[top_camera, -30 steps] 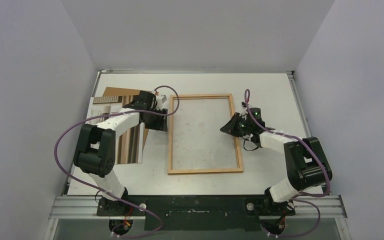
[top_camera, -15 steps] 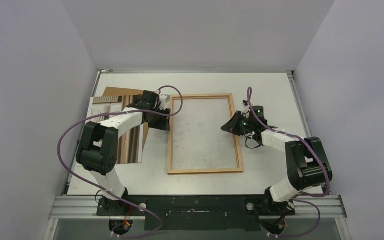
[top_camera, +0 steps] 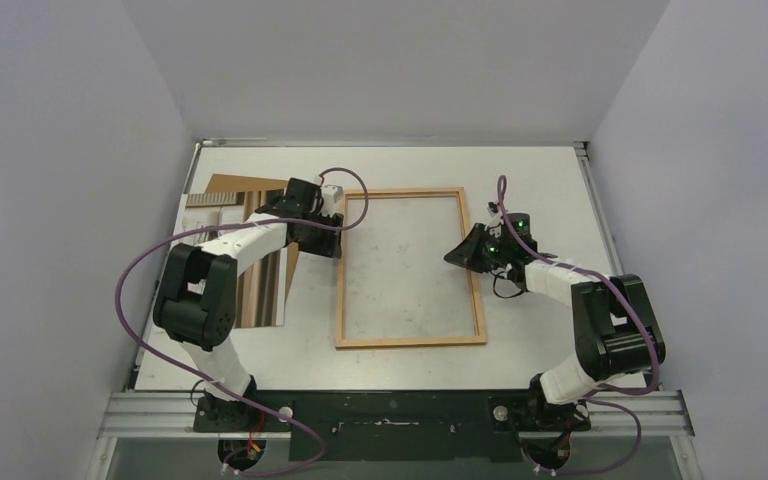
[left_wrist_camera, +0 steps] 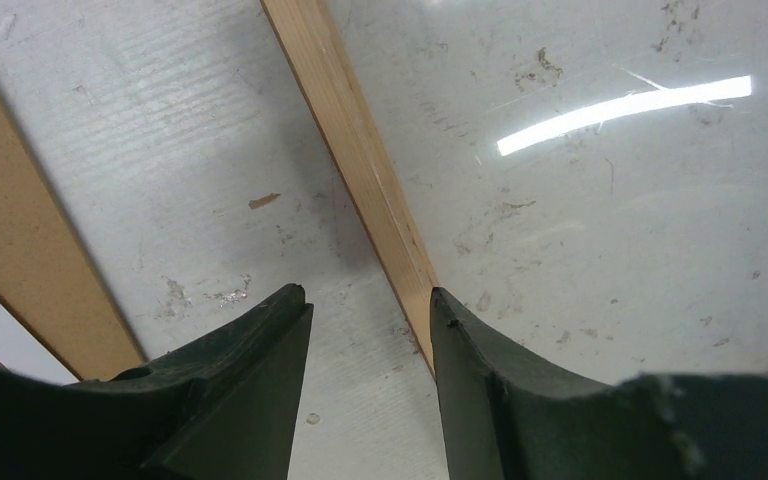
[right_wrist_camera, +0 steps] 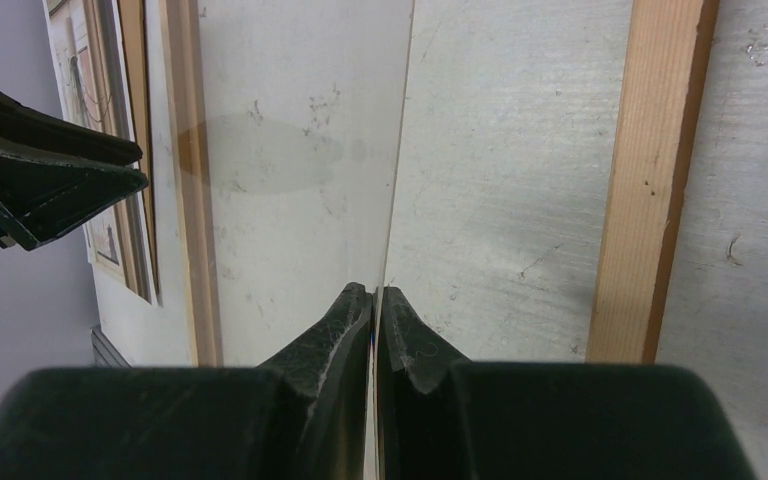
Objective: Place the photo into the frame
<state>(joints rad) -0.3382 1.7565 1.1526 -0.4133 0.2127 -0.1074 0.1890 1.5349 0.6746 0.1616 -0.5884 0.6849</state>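
Table: left fingers half-open, empty, over frame; right fingers pinching unidentifiable thin sheet.

Nothing readable here tbh: no text, labels or numbers on the frame, photo or desk.

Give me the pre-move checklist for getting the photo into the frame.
1. Left gripper free: ok. Jaws apart, nothing held, over the left rail of the frame.
2. Photo gripped: not ok. It lies on the table, left of the frame.
3. Right gripper load known: cannot tell. It is shut on a thin sheet seen edge-on.
4. Backing board out of the frame: ok. It lies far left.
5. Frame flat on the table: ok.
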